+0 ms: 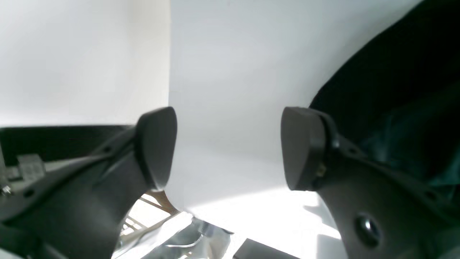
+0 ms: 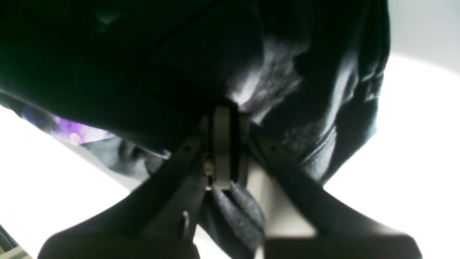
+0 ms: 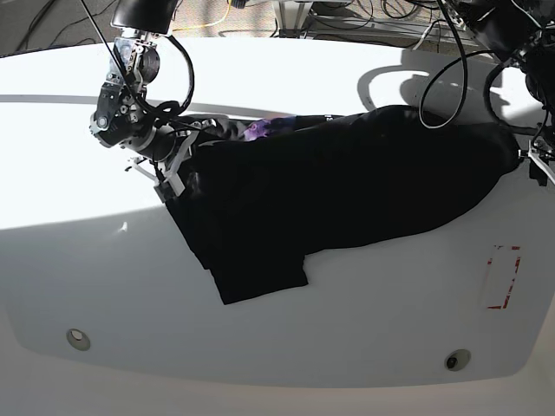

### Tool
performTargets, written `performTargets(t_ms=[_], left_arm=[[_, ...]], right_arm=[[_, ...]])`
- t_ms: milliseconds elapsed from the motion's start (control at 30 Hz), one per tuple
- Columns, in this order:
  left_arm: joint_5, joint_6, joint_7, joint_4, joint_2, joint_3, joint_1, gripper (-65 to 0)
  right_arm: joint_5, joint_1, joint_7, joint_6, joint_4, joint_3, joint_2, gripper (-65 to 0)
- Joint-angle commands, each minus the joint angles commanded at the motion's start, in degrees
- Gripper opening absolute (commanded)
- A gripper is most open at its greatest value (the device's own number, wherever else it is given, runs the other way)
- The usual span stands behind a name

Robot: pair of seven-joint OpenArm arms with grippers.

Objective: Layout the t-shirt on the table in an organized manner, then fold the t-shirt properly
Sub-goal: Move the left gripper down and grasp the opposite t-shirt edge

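Note:
The black t-shirt (image 3: 338, 186) lies spread across the middle of the white table (image 3: 347, 329), one sleeve (image 3: 260, 282) pointing to the near edge. A purple patch of print (image 3: 257, 130) peeks out at its far edge. At the shirt's left end, my right gripper (image 3: 171, 178) is shut on the cloth; the right wrist view shows the gripper (image 2: 224, 144) pinching a black fold of the t-shirt (image 2: 305, 108). My left gripper (image 1: 230, 147) is open over bare table, with the t-shirt (image 1: 395, 90) just beside one finger. In the base view the left gripper (image 3: 536, 163) sits at the shirt's right end.
Two small metal discs (image 3: 78, 338) (image 3: 456, 359) sit near the table's front edge. A red dashed rectangle (image 3: 503, 277) marks the right side. Cables (image 3: 442, 61) hang over the far right. Off the table's far edge is floor with wires.

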Motion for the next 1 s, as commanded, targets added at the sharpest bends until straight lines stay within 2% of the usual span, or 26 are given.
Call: performTargets(t_ms=[100,400,600,700,833,1000], left_arm=[[-4.0,0.0,1.9,0.1,0.0,-2.0,2.6,-22.2],[-18.6,0.0,2.1,0.6,0.0,-2.4,14.9,-22.2],[-24.2,0.0,1.9,0.6,0.0,-2.0,21.3,-22.4],[-25.6,0.0,1.9,0.6,-0.5,-0.8,23.4,-22.4],[-25.5,0.0,1.9,0.4,-3.8,2.7,24.5,-22.6],[-19.9,0.0,1.8,0.3,-6.4,7.1,24.5,-22.6]], right_arm=[[0.0,0.0,0.0,0.00,-0.1,0.0,0.0,-65.0],[0.0,0.0,0.0,0.00,-0.2,0.0,0.0,-65.0],[0.0,-0.1,0.0,0.00,-0.2,0.0,0.0,-65.0],[0.0,-0.1,0.0,0.00,-0.2,0.0,0.0,-65.0],[0.0,-0.2,0.0,0.00,-0.2,0.0,0.0,-65.0],[0.0,-0.2,0.0,0.00,-0.2,0.0,0.0,-65.0]])
